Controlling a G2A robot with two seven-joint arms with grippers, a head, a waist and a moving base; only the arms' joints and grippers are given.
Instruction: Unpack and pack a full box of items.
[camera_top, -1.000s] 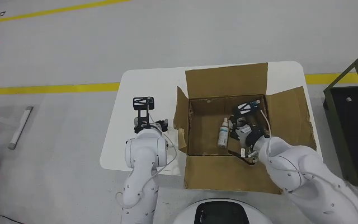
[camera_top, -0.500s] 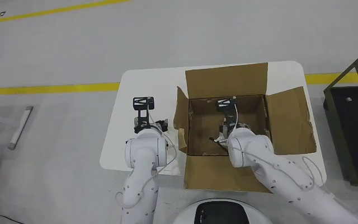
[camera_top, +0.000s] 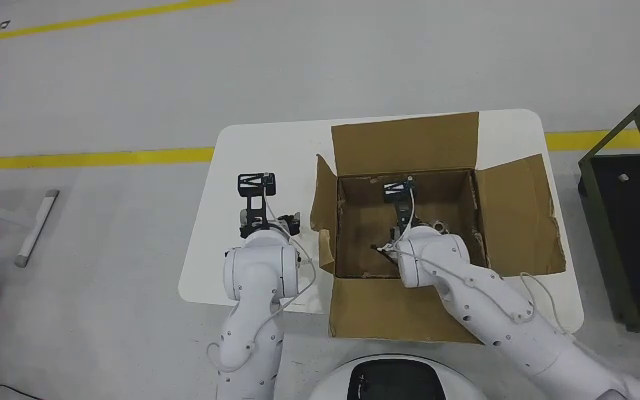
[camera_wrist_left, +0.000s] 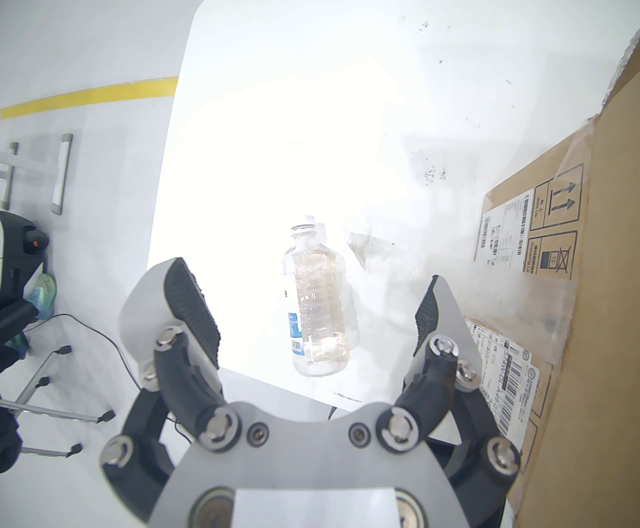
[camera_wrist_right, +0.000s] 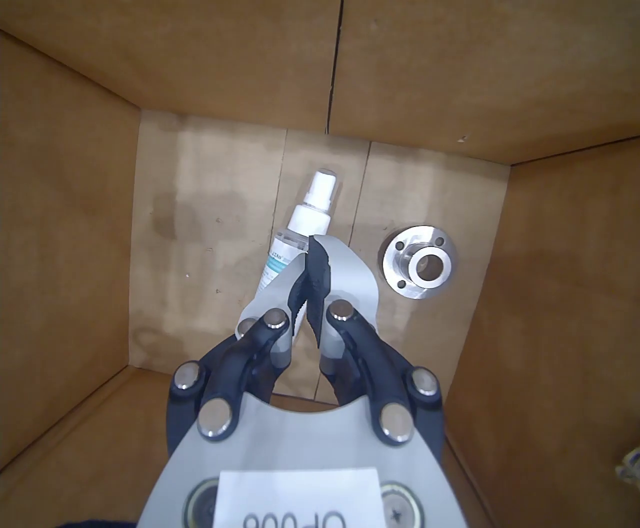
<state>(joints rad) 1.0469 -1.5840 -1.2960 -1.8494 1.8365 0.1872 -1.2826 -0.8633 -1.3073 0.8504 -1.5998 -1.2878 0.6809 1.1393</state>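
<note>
While left gripper gapes nr water btl, right gripper hangs pinched-together over blue-labelled sprayer

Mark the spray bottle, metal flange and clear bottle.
spray bottle (camera_wrist_right: 312, 217), right wrist view, white neck.
metal flange (camera_wrist_right: 395, 265), right wrist view, flat rim beside the bore.
clear bottle (camera_wrist_left: 320, 310), left wrist view, ribbed body.

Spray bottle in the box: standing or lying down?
Lying down. The spray bottle rests on its side on the floor of the box, beside the metal flange and apart from it.
</note>
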